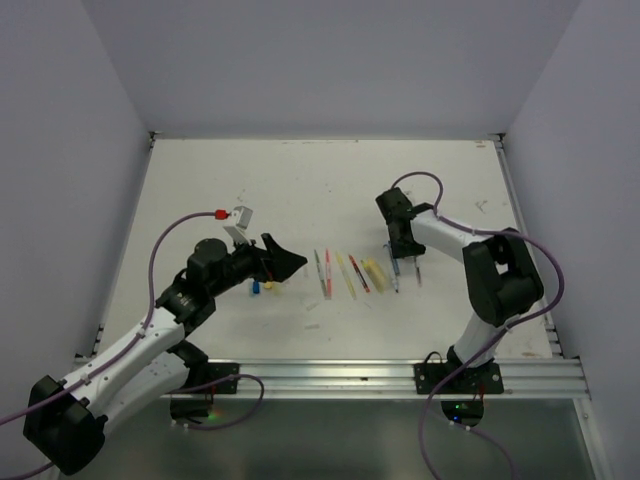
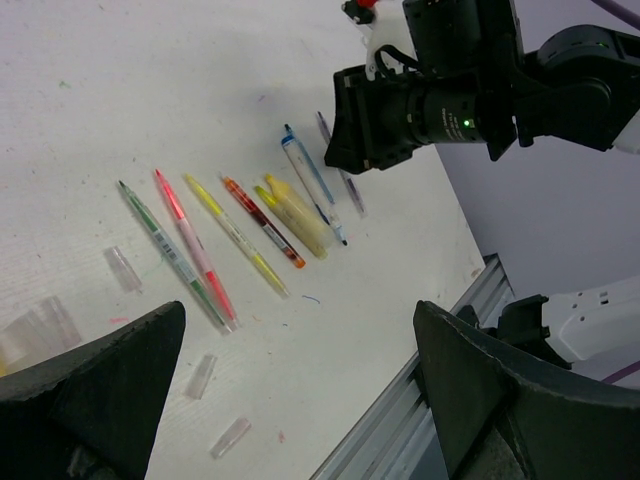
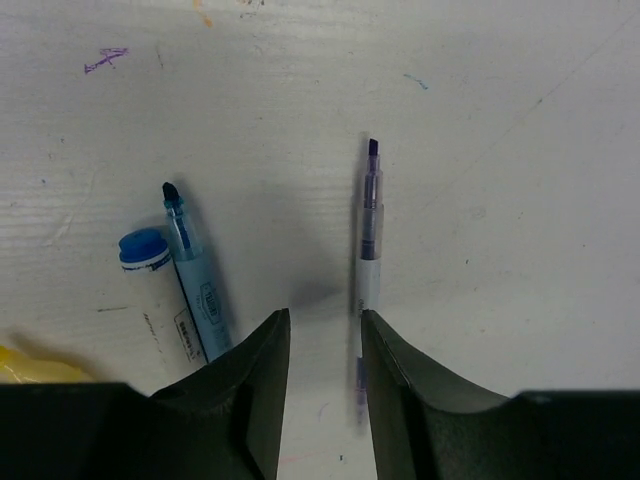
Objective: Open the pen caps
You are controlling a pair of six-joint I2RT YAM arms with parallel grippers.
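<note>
Several thin pens lie in a row on the white table (image 1: 300, 190): green (image 2: 165, 250), pink (image 2: 190, 240), yellow (image 2: 235, 232), red (image 2: 262, 220), a yellow highlighter (image 2: 295, 215), blue (image 2: 312, 180) and purple (image 2: 340, 170). My right gripper (image 3: 325, 320) is open a little, low over the table. The bare-tipped purple pen (image 3: 368, 240) lies along its right finger, the bare-tipped blue pen (image 3: 195, 280) left of it. A blue cap (image 3: 143, 248) sits on a white barrel. My left gripper (image 2: 300, 310) is wide open and empty, left of the row. Small blue (image 1: 255, 288) and yellow (image 1: 270, 285) caps lie under it.
Clear plastic caps lie loose near the left gripper (image 2: 122, 268) (image 2: 202, 375) (image 2: 230, 437). A metal rail (image 1: 400, 375) runs along the table's near edge. Grey walls close in the left, back and right sides.
</note>
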